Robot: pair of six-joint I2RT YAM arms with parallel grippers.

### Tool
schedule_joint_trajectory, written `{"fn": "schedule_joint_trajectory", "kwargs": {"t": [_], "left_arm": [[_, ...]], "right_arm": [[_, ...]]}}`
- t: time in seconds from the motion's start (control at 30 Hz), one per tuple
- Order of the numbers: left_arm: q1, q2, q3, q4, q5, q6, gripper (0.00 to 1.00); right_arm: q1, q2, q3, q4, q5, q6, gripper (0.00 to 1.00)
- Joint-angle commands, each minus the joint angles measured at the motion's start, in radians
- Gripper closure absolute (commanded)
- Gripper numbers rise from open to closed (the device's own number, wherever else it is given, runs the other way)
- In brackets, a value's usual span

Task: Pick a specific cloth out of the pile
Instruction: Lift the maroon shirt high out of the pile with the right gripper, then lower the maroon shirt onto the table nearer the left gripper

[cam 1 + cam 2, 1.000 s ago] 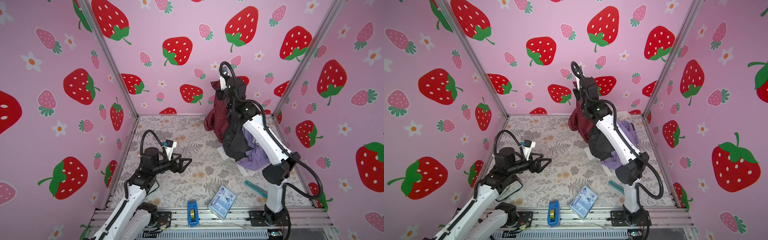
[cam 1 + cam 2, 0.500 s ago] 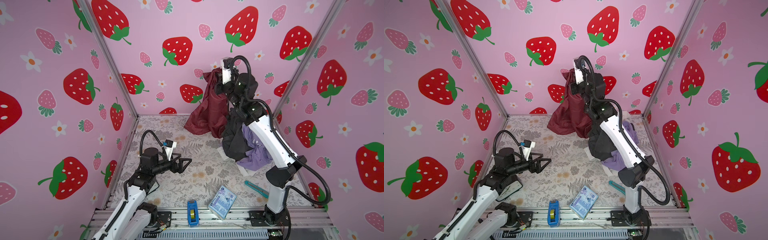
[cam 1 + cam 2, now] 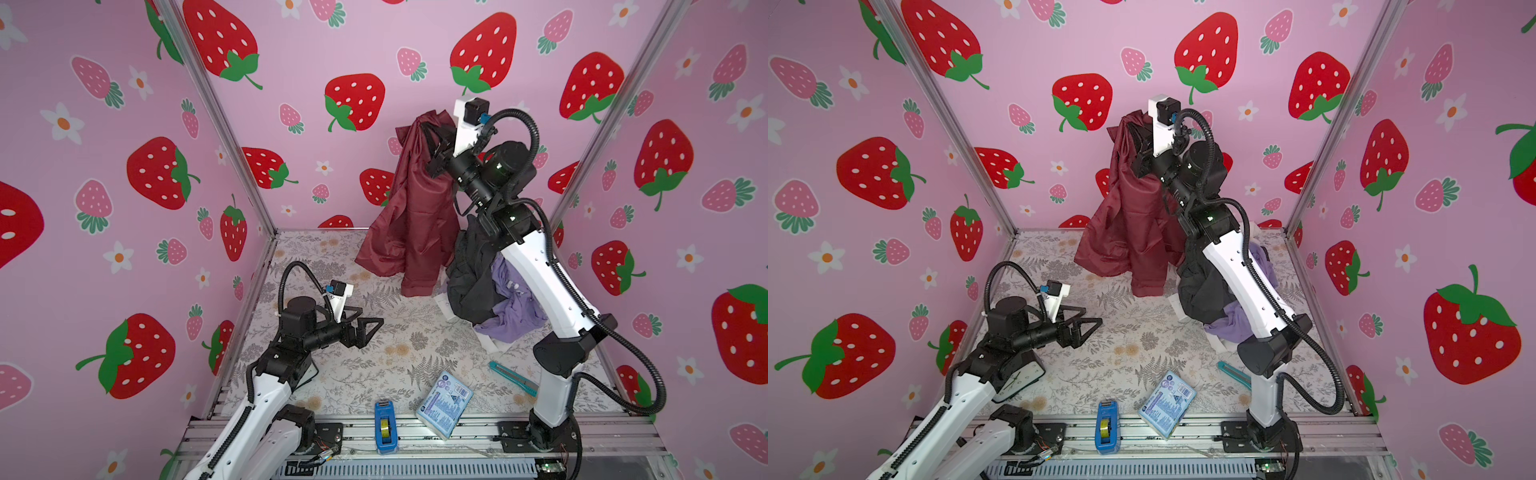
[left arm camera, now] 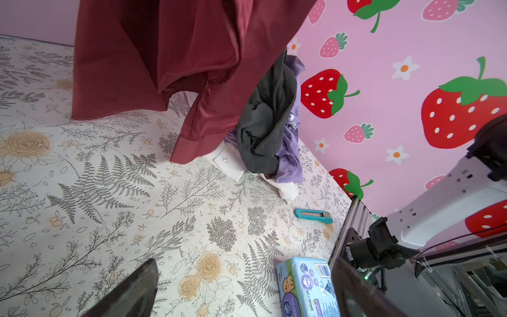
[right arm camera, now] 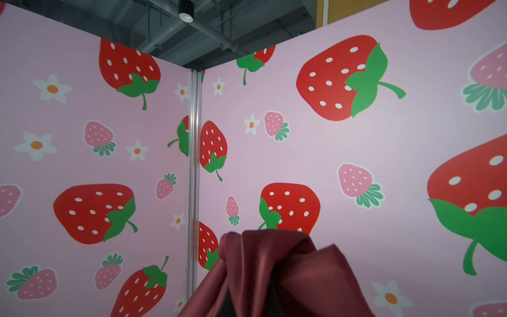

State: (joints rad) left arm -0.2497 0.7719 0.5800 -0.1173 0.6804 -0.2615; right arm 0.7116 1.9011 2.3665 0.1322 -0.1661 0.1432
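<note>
Currently the large dark red thin garment with a slight sheen [image 3: 409,216] [image 3: 1129,224] hangs in long folds at the back of the cell, in front of the rear wall. It is lifted clear of the heap of black, lavender and white garments [image 3: 478,274] [image 3: 1204,295] that lies just beside it.

- Its top bunch is pinched in the right gripper [image 3: 432,137] [image 3: 1138,141], which is pressed together on the fabric high above the table. In the right wrist view the red fabric [image 5: 274,274] drapes over the fingers and hides them.
- In the left wrist view a cuffed sleeve of the red garment [image 4: 192,55] hangs down just in front of the heap [image 4: 266,123]. I cannot tell whether the lower hems touch the surface.
- A white piece with a small snap [image 4: 225,157] sticks out from under the heap.
- The left gripper [image 3: 368,318] [image 3: 1090,316] hovers low over the fern-and-flower printed table [image 3: 374,365], well apart from the cloth. Its dark triangular fingers [image 4: 137,288] are spread and hold nothing.
- Along the front edge lies a light blue rectangular tissue pack [image 3: 444,404] [image 3: 1167,403] [image 4: 307,291]. It carries a barcode, round badges and a cartoon figure; its writing is too small to read.
- Beside it stands a blue tape dispenser [image 3: 385,426] [image 3: 1107,426], with no legible label.
- A teal utility knife [image 3: 513,376] [image 3: 1233,374] [image 4: 313,215] lies near the right arm's base, between the heap and the front rail.
</note>
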Motion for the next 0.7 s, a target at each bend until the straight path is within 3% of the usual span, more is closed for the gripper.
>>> {"fn": "schedule_joint_trajectory", "kwargs": {"t": [0.0,0.37,0.67], "left_arm": [[-0.008,-0.016,-0.01,0.005,0.0,0.013,0.01],[-0.011,-0.029,-0.015,0.005,-0.002,0.016,0.01],[-0.016,-0.057,-0.02,0.005,-0.008,0.022,0.01]], "right_arm": [[0.011,0.007,0.058,0.224,-0.122,0.082,1.0],[0.016,0.121,0.141,0.323,-0.25,0.251,1.0],[0.048,0.231,-0.052,0.286,-0.431,0.391,1.0]]}}
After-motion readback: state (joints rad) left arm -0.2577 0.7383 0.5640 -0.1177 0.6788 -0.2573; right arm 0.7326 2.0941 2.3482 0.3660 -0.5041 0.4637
